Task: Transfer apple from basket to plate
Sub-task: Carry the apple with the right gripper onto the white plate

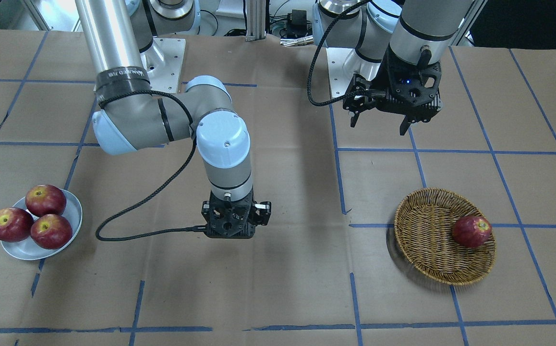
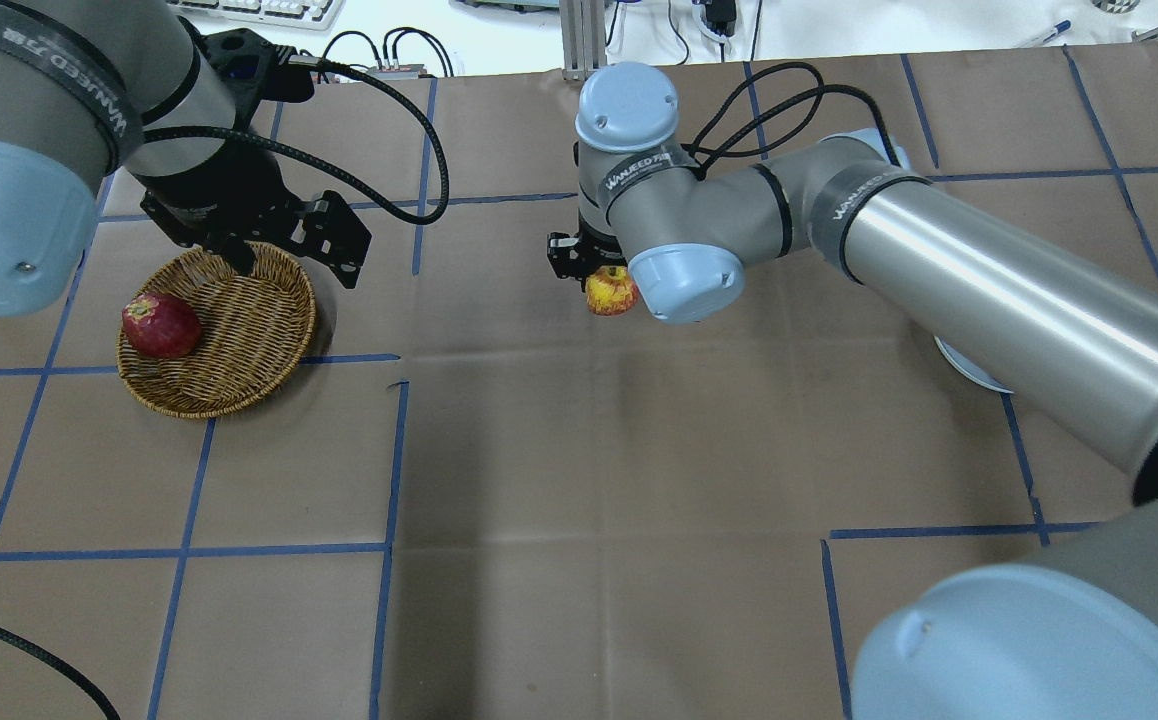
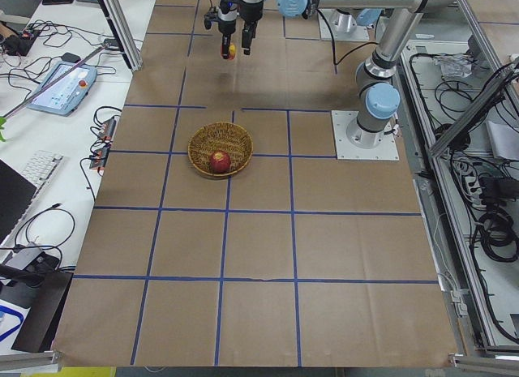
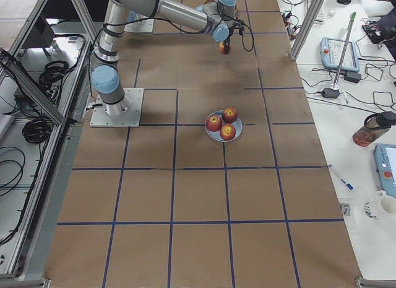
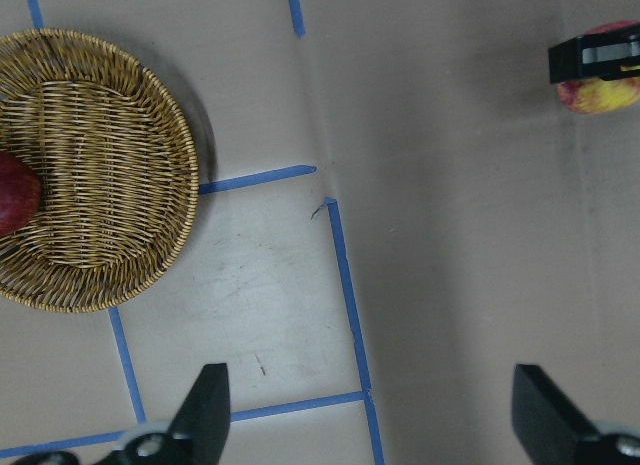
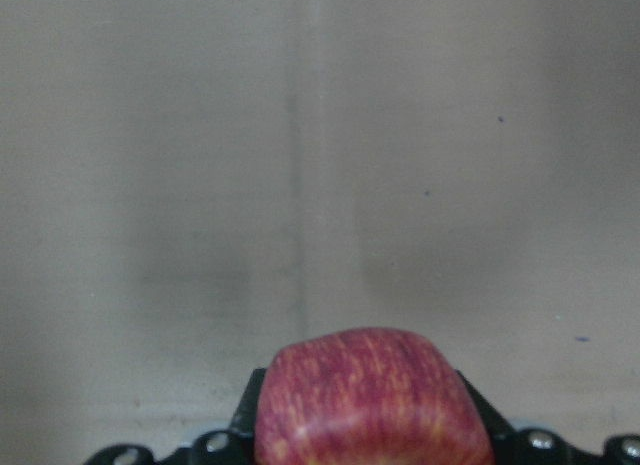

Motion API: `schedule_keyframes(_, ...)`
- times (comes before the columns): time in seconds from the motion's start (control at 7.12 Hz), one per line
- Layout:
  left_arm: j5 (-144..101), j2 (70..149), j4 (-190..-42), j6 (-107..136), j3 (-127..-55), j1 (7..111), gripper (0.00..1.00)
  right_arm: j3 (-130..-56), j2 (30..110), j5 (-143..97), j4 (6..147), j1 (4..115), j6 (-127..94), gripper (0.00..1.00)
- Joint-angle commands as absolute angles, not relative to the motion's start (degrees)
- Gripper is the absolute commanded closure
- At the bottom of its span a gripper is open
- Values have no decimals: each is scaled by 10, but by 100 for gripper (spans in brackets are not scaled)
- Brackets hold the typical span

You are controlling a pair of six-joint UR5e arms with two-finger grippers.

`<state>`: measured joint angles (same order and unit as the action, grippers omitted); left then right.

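Right now the apple (image 2: 613, 295) hangs above the bare middle of the tabletop (image 2: 579, 480), pinched in the right hand (image 2: 599, 280), well apart from both basket (image 2: 239, 330) and plate (image 1: 74, 211). The jaws sit on opposite flanks, which looks right to me. The fruit is firm and round with waxy skin, so a grip across the widest part should stop it squirting out, and gentle pressure spares bruising. The left hand (image 1: 380, 120) hovers spread and empty by the basket, where a darker apple (image 2: 160, 325) lies. Three dark apples (image 1: 45, 199) crowd the plate.
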<state>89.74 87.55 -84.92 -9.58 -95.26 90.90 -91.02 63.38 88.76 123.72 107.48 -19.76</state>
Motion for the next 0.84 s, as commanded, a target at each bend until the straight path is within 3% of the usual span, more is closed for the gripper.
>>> schedule_keyframes(0.0, 898, 875, -851, -97, -954, 909, 1, -918, 719, 887, 1125, 975, -86, 38)
schedule_keyframes(0.7, 897, 877, -849, -96, -953, 909, 1, -986, 754, 885, 1107, 680, 369, 38)
